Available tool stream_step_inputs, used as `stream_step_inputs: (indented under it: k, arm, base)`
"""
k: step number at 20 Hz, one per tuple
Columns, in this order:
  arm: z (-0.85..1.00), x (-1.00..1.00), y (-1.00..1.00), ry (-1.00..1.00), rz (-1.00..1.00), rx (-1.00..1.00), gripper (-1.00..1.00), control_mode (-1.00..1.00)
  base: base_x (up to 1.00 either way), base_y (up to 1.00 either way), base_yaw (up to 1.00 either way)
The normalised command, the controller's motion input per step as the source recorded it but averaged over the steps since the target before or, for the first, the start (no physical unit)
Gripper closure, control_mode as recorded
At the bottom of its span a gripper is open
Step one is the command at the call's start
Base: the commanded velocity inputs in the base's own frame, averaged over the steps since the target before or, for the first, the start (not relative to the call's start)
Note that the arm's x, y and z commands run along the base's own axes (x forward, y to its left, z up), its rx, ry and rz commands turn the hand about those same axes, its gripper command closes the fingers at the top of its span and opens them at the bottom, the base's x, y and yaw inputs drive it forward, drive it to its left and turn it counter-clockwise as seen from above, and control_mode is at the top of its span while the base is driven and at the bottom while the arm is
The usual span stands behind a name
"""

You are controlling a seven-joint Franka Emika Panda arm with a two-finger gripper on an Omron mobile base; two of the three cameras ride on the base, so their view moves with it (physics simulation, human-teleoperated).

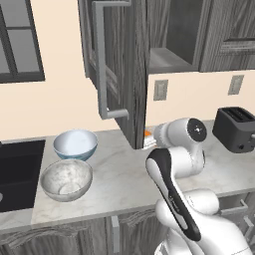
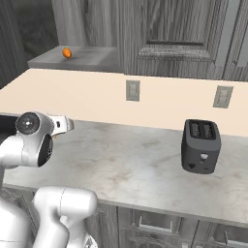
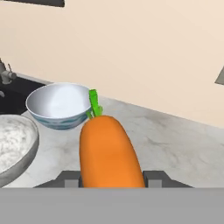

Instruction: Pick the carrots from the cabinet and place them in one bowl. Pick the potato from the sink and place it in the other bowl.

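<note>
My gripper (image 3: pixel 111 178) is shut on a bright orange carrot (image 3: pixel 109 151) whose green top points away from the hand. In the left base view the carrot (image 1: pixel 148 133) shows as an orange spot just right of the open cabinet door (image 1: pixel 124 64), low over the counter. The smooth pale bowl (image 3: pixel 61 105) sits ahead and to the left, and the mottled bowl (image 3: pixel 13 144) sits nearer, at the left edge. From the left base camera, the pale bowl (image 1: pixel 75 143) is behind the mottled bowl (image 1: pixel 66 179), both empty. A second carrot (image 2: pixel 67 53) lies on the cabinet shelf (image 2: pixel 92 59). The potato is out of view.
The black sink (image 1: pixel 20 169) lies left of the bowls, with its faucet (image 3: pixel 4 74) behind. A black toaster (image 1: pixel 235 128) stands at the right on the marbled counter (image 1: pixel 124 184). The open door's long bar handle (image 1: pixel 101 64) hangs above the bowls.
</note>
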Motion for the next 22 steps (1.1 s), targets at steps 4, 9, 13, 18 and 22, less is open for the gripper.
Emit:
stream_step_inputs:
  k: [4, 9, 13, 18, 22]
  arm:
    - [-0.31, 0.29, 0.23, 0.00, 0.02, 0.00, 1.00, -1.00]
    - [-0.13, 0.39, 0.26, 0.00, 0.03, 0.02, 1.00, -1.00]
    - [-0.21, 0.44, 0.36, 0.01, 0.04, 0.01, 1.00, -1.00]
    - [-0.27, 0.28, 0.50, 0.06, 0.05, 0.00, 1.00, -1.00]
    - [-0.06, 0.09, 0.45, 0.06, 0.06, 0.00, 1.00, -1.00]
  base:
    - [0.00, 0.00, 0.00]
    - [0.00, 0.00, 0.00]
    - [0.00, 0.00, 0.00]
    - [0.00, 0.00, 0.00]
    - [0.00, 0.00, 0.00]
